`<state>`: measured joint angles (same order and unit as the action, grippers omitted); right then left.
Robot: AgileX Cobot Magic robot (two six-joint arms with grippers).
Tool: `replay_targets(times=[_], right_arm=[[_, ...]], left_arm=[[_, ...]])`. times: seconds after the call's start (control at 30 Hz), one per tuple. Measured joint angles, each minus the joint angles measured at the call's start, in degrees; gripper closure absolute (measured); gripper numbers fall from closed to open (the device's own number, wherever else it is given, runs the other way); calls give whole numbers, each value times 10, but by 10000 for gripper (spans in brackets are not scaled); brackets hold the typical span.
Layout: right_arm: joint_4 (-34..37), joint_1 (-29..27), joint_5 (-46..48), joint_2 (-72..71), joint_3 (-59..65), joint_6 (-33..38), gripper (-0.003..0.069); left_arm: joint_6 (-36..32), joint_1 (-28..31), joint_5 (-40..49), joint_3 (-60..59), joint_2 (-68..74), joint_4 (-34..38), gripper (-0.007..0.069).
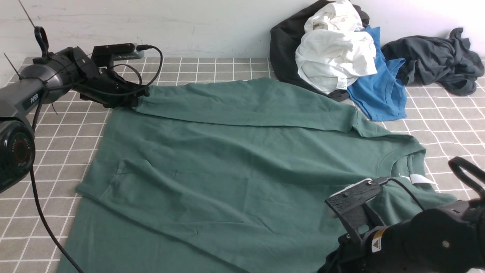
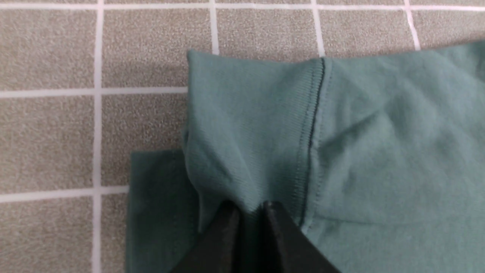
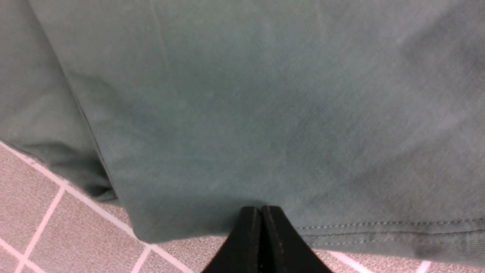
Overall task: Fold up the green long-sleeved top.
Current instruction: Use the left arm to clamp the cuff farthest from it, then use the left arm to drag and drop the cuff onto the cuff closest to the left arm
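Right gripper [image 3: 260, 209], left gripper [image 2: 251, 205], pinching green top [image 1: 227, 159]

From my feed, the grey tiled surface [image 1: 64, 151] with white grout lines carries the green long-sleeved top [image 1: 227, 159] spread wide across its middle, a black garment [image 1: 284, 49] and a bright blue T-shirt [image 1: 382, 94] heaped together at one o'clock, and a crumpled dark grey garment [image 1: 435, 57] at two o'clock.
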<state>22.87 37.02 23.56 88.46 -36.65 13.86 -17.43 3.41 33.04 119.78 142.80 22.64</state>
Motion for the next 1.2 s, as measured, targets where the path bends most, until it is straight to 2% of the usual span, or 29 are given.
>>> replay_targets(times=[0.23, 0.3, 0.37, 0.43, 0.5, 0.53, 0.57, 0.63, 0.7, 0.87, 1.0, 1.07, 1.17, 1.2], right_arm=[[0, 0, 0, 0, 0, 0, 673], [-12, 0, 3, -5, -3, 0, 673], [-25, 0, 10, -8, -9, 0, 673], [-66, 0, 35, -18, -35, 0, 673], [-90, 0, 51, -22, -50, 0, 673], [-126, 0, 77, -24, -79, -4, 673], [-158, -1, 104, -27, -107, -14, 673], [-175, -3, 121, -27, -128, -23, 673], [-229, -16, 176, -27, -176, -50, 673], [-288, -55, 227, -27, -236, -93, 673], [-289, -70, 227, -27, -243, -102, 673], [-279, -72, 231, -27, -243, -103, 673], [-261, -72, 241, -27, -243, -100, 673], [-253, -72, 246, -27, -243, -95, 673]], left_arm=[[0, -1, 79, 0, -50, -21, 601], [10, -1, 151, 0, -91, -28, 601], [19, -1, 183, 1, -106, -30, 601], [41, -1, 298, 2, -144, -35, 601], [48, -1, 332, 2, -152, -39, 601], [52, -2, 358, -5, -163, -47, 601], [54, -4, 363, -20, -173, -62, 601], [56, -5, 363, -38, -184, -77, 601], [62, -12, 367, -103, -218, -123, 601], [84, -29, 360, -219, -290, -172, 601], [85, -45, 334, -271, -314, -182, 593], [84, -56, 329, -298, -319, -192, 564], [84, -64, 352, -309, -319, -197, 496], [88, -66, 361, -310, -319, -197, 449]])
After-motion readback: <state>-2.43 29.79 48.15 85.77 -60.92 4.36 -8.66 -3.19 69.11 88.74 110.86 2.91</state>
